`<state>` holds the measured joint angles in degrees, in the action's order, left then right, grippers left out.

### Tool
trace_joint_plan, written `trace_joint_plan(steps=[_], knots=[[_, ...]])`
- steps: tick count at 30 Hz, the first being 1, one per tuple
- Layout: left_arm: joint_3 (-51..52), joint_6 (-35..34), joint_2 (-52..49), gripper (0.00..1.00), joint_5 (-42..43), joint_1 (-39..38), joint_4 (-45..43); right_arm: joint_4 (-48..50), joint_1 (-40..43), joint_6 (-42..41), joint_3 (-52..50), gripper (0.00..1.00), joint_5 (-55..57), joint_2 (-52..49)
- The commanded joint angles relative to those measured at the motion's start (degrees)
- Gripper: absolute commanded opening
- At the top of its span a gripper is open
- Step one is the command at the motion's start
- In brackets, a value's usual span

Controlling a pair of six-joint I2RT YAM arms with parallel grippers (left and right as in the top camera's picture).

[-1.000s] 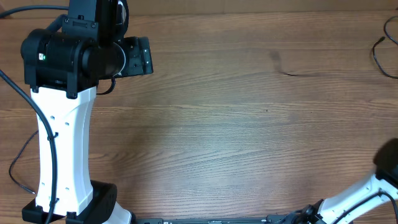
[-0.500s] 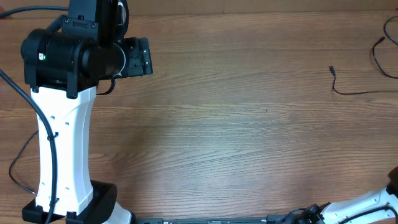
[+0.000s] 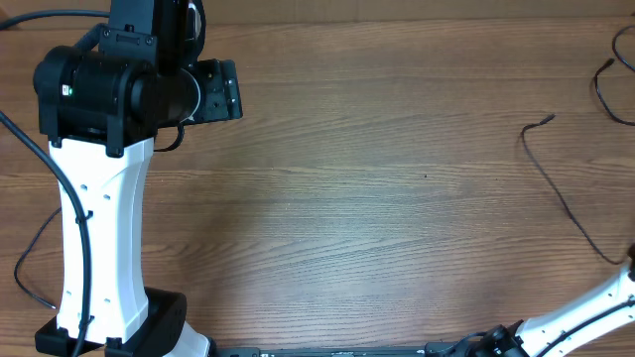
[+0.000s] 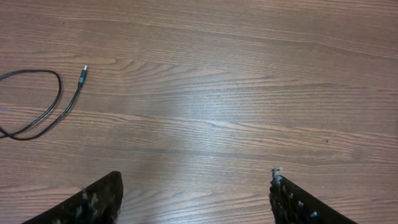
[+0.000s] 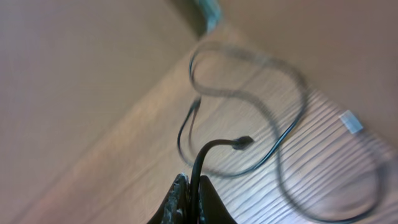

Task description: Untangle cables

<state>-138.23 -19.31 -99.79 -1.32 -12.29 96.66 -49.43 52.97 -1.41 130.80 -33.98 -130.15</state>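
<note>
Wood-grain tabletop (image 3: 377, 218) is filling every view. At its left side the left arm (image 3: 99, 228) is reaching away (white link, bulky black wrist), and the left jaws are hanging wide open above bare wood, with a looped cable (image 4: 60, 90) lying well off to their left. A stretched cable (image 3: 561, 198) is running diagonally near the right edge. The right jaws are pinching shut on a thin cord (image 5: 214, 143), its plug end sticking up over loose loops (image 5: 291, 127).
</note>
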Motion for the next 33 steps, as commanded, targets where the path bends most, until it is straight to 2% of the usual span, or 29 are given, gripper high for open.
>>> trace_joint_plan(steps=[1, 7, 9, 10, 11, 13, 15, 19, 22, 24, 29, 33], knots=[[0.15, -0.44, -0.24, 0.73, -0.13, -0.17, 0.13, 3.02, -5.49, 1.73, -5.42, 0.04, 4.98, 2.54], [0.15, -0.37, -0.24, 0.73, -0.15, -0.17, 0.13, 8.22, -12.66, 1.70, -17.40, 0.04, 19.96, 2.08], [0.15, -0.37, -0.24, 0.73, -0.15, -0.17, 0.13, 9.31, -13.70, 1.73, -19.17, 0.07, 22.88, 2.08], [0.15, -0.37, -0.24, 0.73, -0.15, -0.17, 0.13, 9.38, -13.99, 1.70, -19.39, 0.18, 23.93, 2.08], [0.15, -0.37, -0.24, 0.73, -0.15, -0.17, 0.13, 9.38, -14.23, 1.68, -19.39, 0.41, 24.81, 2.08], [0.15, -0.37, -0.24, 0.73, -0.15, -0.17, 0.13, 9.29, -14.29, 1.44, -19.26, 0.98, 24.50, 2.29], [0.17, -0.35, -0.24, 0.73, -0.17, -0.17, 0.13, 8.24, -14.29, 1.49, -18.75, 1.00, 21.46, 2.97], [0.20, 0.04, -0.24, 0.74, -0.20, -0.17, 0.13, 6.64, -14.36, 0.07, -17.16, 0.86, 8.87, 5.86], [0.20, 0.04, -0.24, 0.74, -0.17, -0.17, 0.13, 4.96, -15.54, -5.33, -17.05, 0.82, 5.46, 9.49], [0.20, 0.02, -0.24, 0.73, -0.17, -0.17, 0.13, 1.40, -16.87, -7.74, -17.05, 0.82, 5.95, 11.65], [0.20, 0.04, -0.24, 0.73, -0.17, -0.17, 0.13, -12.39, -22.38, -16.61, -17.07, 0.90, 6.38, 13.38], [0.20, 0.07, -0.24, 0.74, -0.20, -0.17, 0.13, -21.27, -28.79, -10.62, -17.97, 0.90, 9.22, 13.35]])
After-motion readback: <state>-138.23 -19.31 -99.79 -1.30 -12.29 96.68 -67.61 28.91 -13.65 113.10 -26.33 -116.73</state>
